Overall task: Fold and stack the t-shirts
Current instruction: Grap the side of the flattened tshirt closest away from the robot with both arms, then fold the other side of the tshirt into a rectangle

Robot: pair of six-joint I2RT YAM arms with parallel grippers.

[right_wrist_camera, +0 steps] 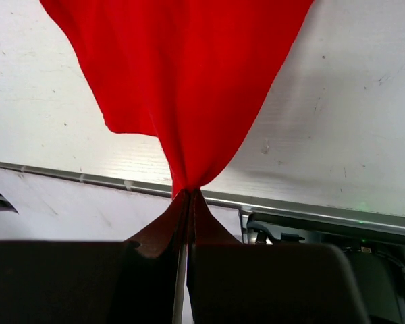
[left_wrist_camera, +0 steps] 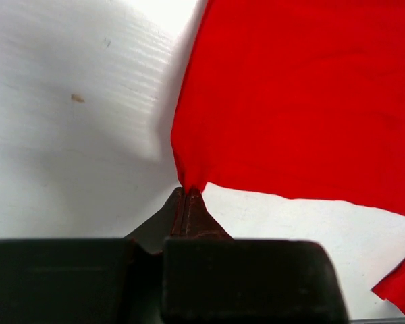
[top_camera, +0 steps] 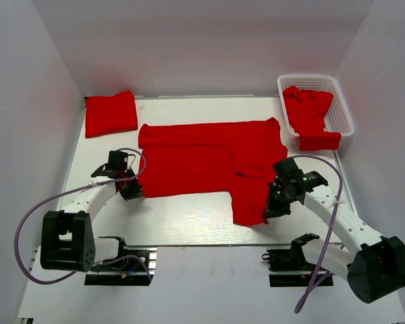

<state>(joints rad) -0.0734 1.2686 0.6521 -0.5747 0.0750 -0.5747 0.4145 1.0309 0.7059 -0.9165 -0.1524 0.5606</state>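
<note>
A red t-shirt lies spread across the middle of the table, partly folded. My left gripper is shut on its near left corner; in the left wrist view the cloth runs up from my left gripper. My right gripper is shut on the shirt's near right edge; in the right wrist view the cloth hangs gathered from my right gripper. A folded red t-shirt lies at the back left. A crumpled red t-shirt hangs out of the basket.
A white lattice basket stands at the back right. White walls enclose the table on the left, back and right. The table's metal front edge runs just below my right gripper. Both arm bases sit at the near edge.
</note>
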